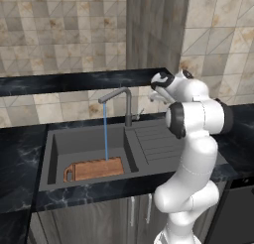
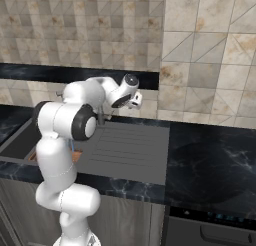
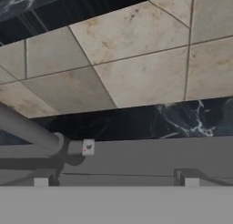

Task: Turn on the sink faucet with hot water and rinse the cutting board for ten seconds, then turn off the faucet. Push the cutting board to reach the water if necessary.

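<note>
The sink faucet stands behind the sink, and its water falls in a thin blue stream onto the cutting board, which lies flat in the basin. My gripper hovers to the right of the faucet post, above the drainboard, and touches nothing. The hand view shows the grey faucet post at the left with its small lever beside it, and my gripper open with nothing between its fingertips. In the right base view the gripper sits near the wall and my arm hides the faucet.
A dark marble counter surrounds the sink. A dark ledge runs along the tiled wall behind the faucet. More counter stretches to the right of the drainboard, with an appliance front below it.
</note>
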